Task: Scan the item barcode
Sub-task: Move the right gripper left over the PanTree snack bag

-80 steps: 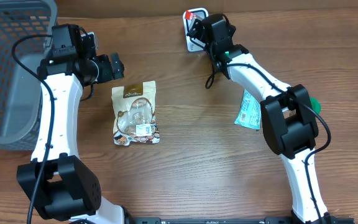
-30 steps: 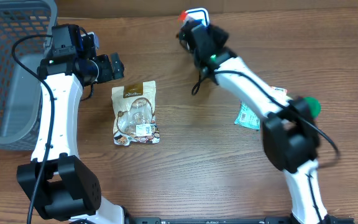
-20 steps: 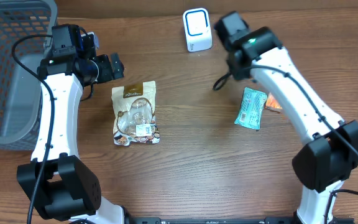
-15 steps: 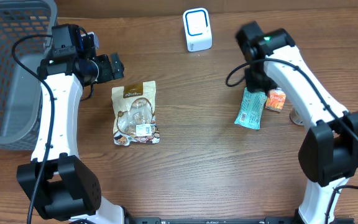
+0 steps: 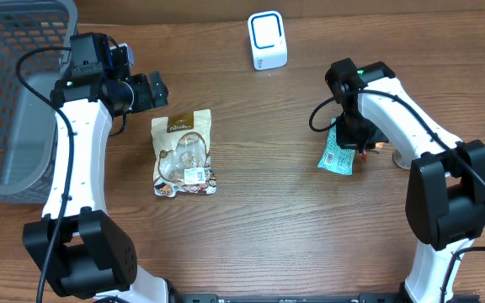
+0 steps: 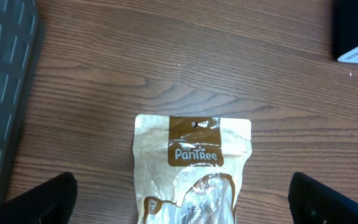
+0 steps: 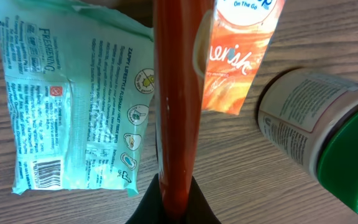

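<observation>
My right gripper (image 7: pixel 178 202) is shut on a thin red packet (image 7: pixel 178 93), seen edge-on and running up the middle of the right wrist view. In the overhead view the right gripper (image 5: pixel 356 135) hangs over a teal packet (image 5: pixel 337 153) at the right, well away from the white barcode scanner (image 5: pixel 267 39) at the table's back. The left gripper (image 5: pixel 146 91) is open and holds nothing, just above the top edge of a brown-and-clear snack pouch (image 5: pixel 183 151). In the left wrist view that pouch (image 6: pixel 194 162) lies between the wide-apart fingertips (image 6: pixel 42 199).
A grey basket (image 5: pixel 7 93) fills the far left. Under the right gripper lie the teal packet (image 7: pixel 73 99), an orange packet (image 7: pixel 238 56) and a bottle with a green cap (image 7: pixel 328 143). The scanner's corner (image 6: pixel 356 31) shows in the left wrist view.
The right arm has swung the red packet away from the scanner to the right and down over the teal packet. The left arm and the snack pouch have not moved.
</observation>
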